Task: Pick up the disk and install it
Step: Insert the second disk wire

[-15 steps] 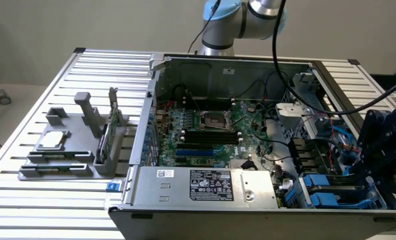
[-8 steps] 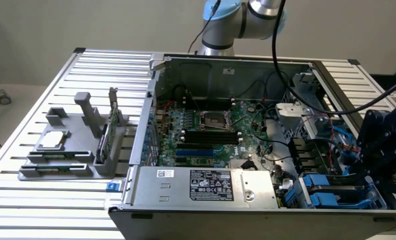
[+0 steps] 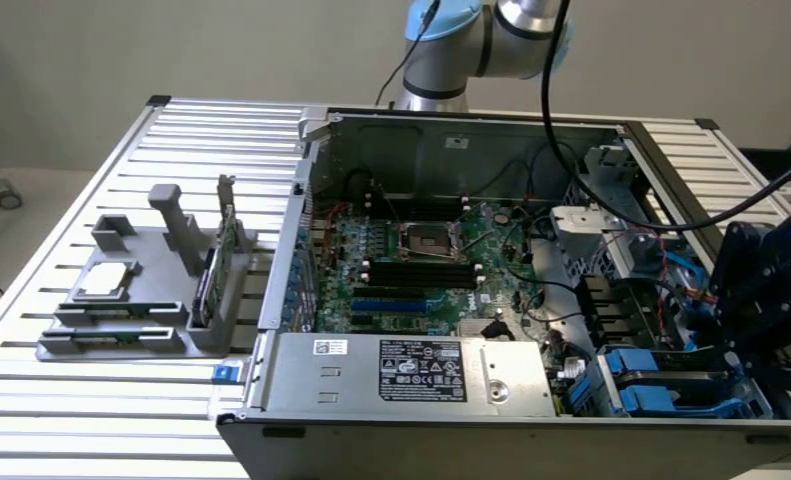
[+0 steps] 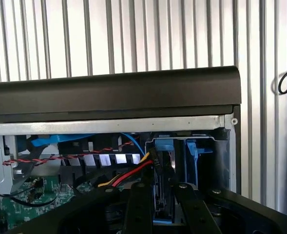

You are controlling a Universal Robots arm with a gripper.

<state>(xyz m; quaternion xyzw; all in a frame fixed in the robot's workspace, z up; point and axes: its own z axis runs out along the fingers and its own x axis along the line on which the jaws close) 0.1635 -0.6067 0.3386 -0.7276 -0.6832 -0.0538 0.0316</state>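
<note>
Blue-railed disk [image 4: 165, 180], one, between the end effector [image 4: 165, 204] fingers.

A green motherboard [image 3: 422, 265] was seen in the grey case [image 3: 502, 425]; blue rails [image 4: 175, 146] and red-yellow wires [image 4: 126, 174] were shown.

An open desktop computer case [image 3: 449, 140] lies on a slatted metal table [image 3: 75, 200]. Inside it, a green motherboard [image 3: 422, 270] carries an empty processor socket [image 3: 429, 238] at its centre. A silver power supply [image 3: 409, 372] with a printed label sits along the case's near edge. Towards the exterior view's left, a grey parts holder [image 3: 128, 300] rests on the table, holding a small square silver chip [image 3: 108, 280] and an upright green circuit card [image 3: 215, 265]
</note>
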